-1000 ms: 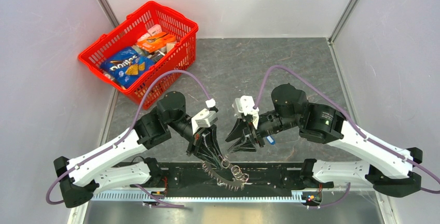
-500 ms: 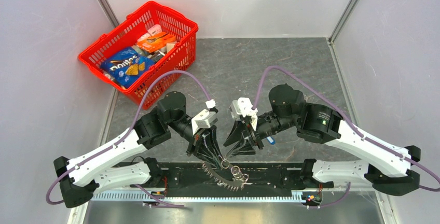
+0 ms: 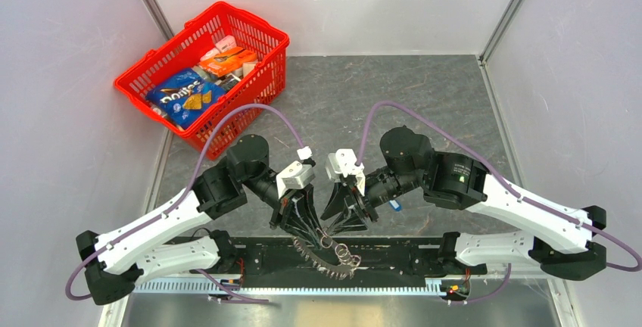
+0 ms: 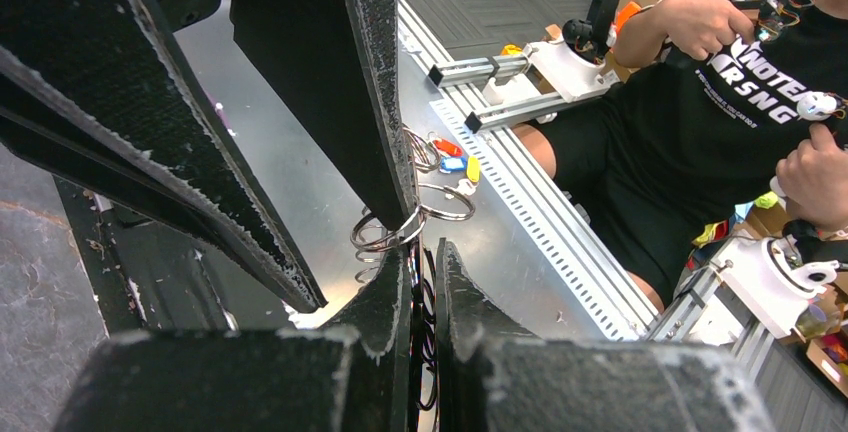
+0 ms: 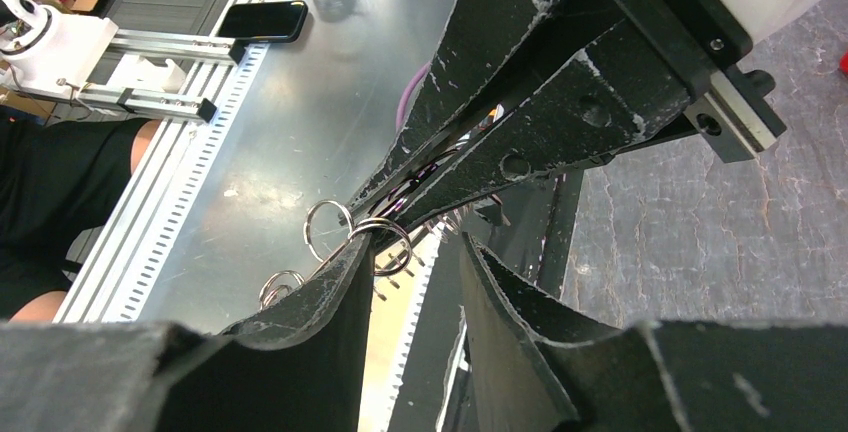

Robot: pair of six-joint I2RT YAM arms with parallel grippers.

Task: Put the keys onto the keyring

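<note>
A: What has changed over the last second?

B: In the top view the right end effector [image 3: 341, 219] has been carried leftward, toward the left end effector [image 3: 318, 230]. The gap between them has been taken up, and their fingers now almost overlap at lower centre of the frame. The left arm has been held almost still. The red basket [image 3: 257, 24] at upper left is unchanged.

A: Grip states?

B: The left end effector is pressed nearly fully together, with the keyring [image 4: 390, 234] pinched at its tips; no change was noted there. The right end effector is held about a third open with part of the keyring between its fingers. In the right wrist view one fingertip [image 5: 350, 262] is seen at the keyring, apparently touching it.

A: Where are the keys?

B: The keys [image 3: 322, 260], a fanned silvery bundle, are found at bottom centre of the top view, just below the left tips and over the black rail [image 3: 409, 255] at the near edge of the table [image 3: 394, 92]. They appear to be strung from the wire rings; whether they hang or rest cannot be told. The blue-headed key [image 3: 395, 206] lies apart on the table, to the right of the right fingers.

A: What does this mean for the task?

B: It is judged to be an approach: the ring is presented by the left and the right is brought in to work it open. The blue-headed key is not yet picked up, so the task is judged unfinished.
</note>
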